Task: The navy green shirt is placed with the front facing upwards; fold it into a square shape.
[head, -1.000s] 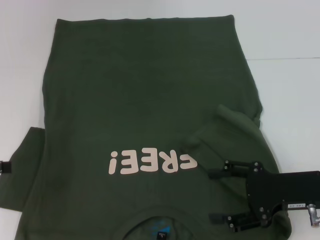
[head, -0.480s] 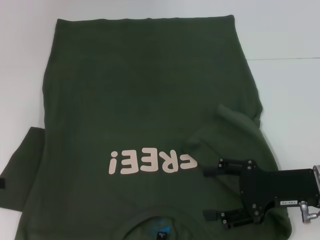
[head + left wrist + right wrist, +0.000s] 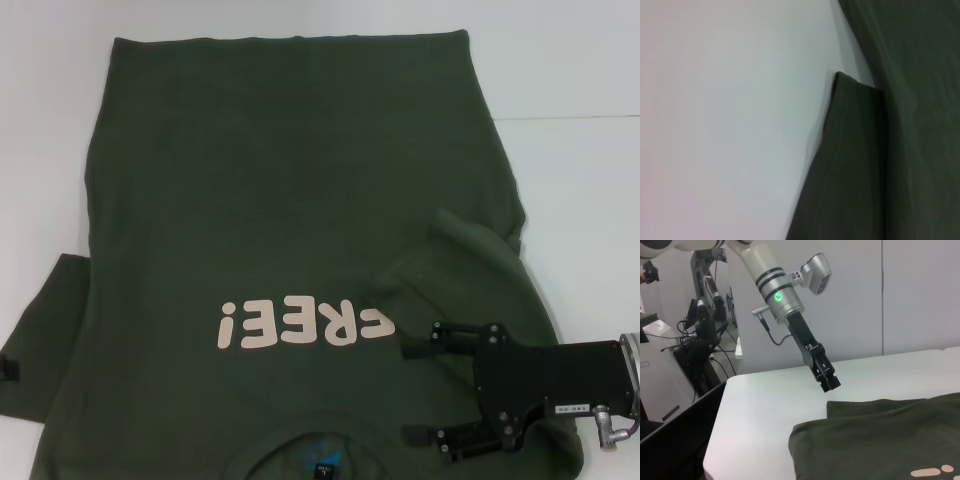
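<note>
The navy green shirt [image 3: 300, 230] lies face up on the white worktop [image 3: 570, 60], collar nearest the robot, so the pale lettering [image 3: 305, 322] reads upside down from the head camera. The sleeve beside the letter that ends the word on the right has been turned in over the chest; it hides part of that letter and sits in a raised, rumpled fold [image 3: 450, 265] rather than flat.

The right claw [image 3: 415, 392] hovers just beside that fold, between the lettering and the collar [image 3: 320, 455], with its two fingers spread apart and nothing between them.

The left claw [image 3: 830, 382] hangs above the far sleeve [image 3: 45, 340], which lies spread flat on the worktop. Whether its fingers are parted or closed I cannot tell.

The main risk is probably the loose fold: unpinned, the puffed cloth could spring open or slide back off the lettering. A finger catching a wrinkle near the lettering would likely drag the chest askew. If the far sleeve is folded in less deeply, the sides won't match and the final square would come out lopsided.
</note>
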Tool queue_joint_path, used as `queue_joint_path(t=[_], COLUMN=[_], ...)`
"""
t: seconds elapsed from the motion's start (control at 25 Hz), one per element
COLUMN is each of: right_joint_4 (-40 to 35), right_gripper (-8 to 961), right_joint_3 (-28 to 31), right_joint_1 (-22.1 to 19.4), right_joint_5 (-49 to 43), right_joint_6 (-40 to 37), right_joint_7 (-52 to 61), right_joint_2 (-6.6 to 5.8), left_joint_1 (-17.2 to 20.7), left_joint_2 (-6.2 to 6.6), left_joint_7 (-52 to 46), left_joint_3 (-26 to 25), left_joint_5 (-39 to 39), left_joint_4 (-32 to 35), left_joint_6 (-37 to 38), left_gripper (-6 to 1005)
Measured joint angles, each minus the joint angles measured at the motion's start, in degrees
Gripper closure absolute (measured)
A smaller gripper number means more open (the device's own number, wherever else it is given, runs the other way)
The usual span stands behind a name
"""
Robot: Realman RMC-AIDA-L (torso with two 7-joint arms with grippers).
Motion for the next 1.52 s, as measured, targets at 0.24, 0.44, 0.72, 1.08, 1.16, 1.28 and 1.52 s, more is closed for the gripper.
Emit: queue_joint_path(t=[0.24,0.44,0.72,1.08,1.16,1.28,1.52], right_joint_4=[0.42,0.55,0.65,0.65,0.65,0.7,0.82], right_gripper=[23,23,24,24,24,24,24], right_joint_3=[-0.02,-0.02,-0.02,-0.02,-0.02,-0.02,-0.02], right_joint_1=[0.1,0.16,0.21,0.25,0.25,0.25,0.25], right_joint_5=[0.08,0.12,0.16,0.17,0.17,0.17,0.16], right_joint_6=[0.0,0.0,-0.01,-0.01,-0.01,-0.01,-0.01], right_joint_7=[0.17,0.31,0.43,0.61,0.62,0.62,0.74], right_joint_2=[0.0,0.0,0.08,0.09,0.09,0.09,0.09], left_joint_1=[-0.02,0.03,-0.01,-0.02,-0.02,-0.02,-0.02], left_joint_2=[0.15,0.25,0.35,0.34,0.35,0.34,0.25], left_joint_7=[0.66,0.71,0.89,1.14,1.16,1.15,1.05], left_joint_3=[-0.13,-0.24,-0.33,-0.37,-0.35,-0.26,-0.03], left_joint_5=[0.45,1.53,2.11,2.2,2.2,2.2,2.2], left_joint_4=[-1.1,-1.52,-3.34,-4.03,-4.03,-4.03,-4.05], left_joint_6=[-2.39,-3.34,-4.66,-5.45,-5.69,-6.09,-6.6], left_gripper=[188,188,187,187,187,187,187])
